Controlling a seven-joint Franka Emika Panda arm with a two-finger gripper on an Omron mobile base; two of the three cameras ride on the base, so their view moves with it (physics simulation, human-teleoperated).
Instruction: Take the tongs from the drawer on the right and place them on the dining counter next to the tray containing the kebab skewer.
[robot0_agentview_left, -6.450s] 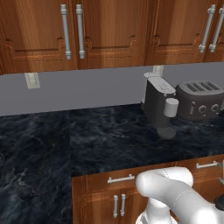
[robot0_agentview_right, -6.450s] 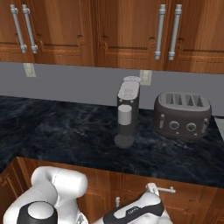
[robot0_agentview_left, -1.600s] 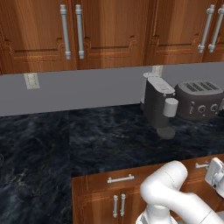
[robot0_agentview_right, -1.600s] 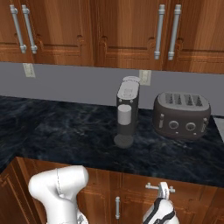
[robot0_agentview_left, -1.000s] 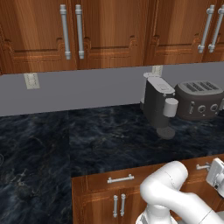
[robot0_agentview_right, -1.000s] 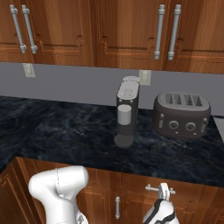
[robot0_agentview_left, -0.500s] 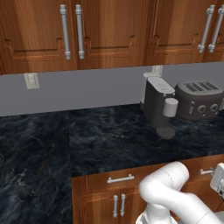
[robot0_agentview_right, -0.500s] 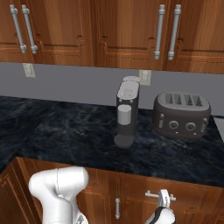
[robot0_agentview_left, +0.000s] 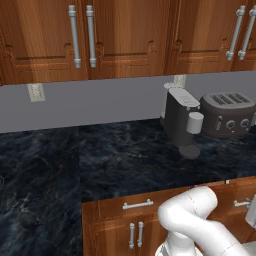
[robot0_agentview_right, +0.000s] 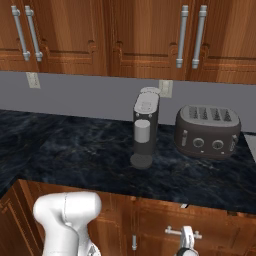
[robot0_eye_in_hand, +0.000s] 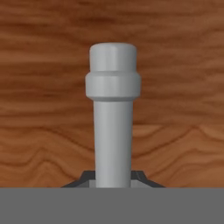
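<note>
Hand view looks straight at the drawer (robot0_eye_in_hand: 175, 65) front, with its silver bar handle (robot0_eye_in_hand: 113, 113) running up the middle and the two dark tips of the gripper (robot0_eye_in_hand: 113, 178) hugging it at the bottom edge; the jaws stand narrow, clamped on that bar. From the right base view, the handle (robot0_agentview_right: 181, 232) sits below the front edge of the black stone surface (robot0_agentview_right: 100, 150), beneath the toaster (robot0_agentview_right: 207, 131) and to the right of the coffee machine (robot0_agentview_right: 145, 127), with the gripper (robot0_agentview_right: 186, 246) just under it.

My worry is the grip itself. The tips catch only a short stretch of a smooth round bar, so a pull that is not square to the drawer front could let the bar slide out between the fingers. A skewed pull could also bind the drawer on its runners. Only a small piece of the tongs can be seen; I judge they lie inside this drawer, so they may rattle or shift if it is jerked.
</note>
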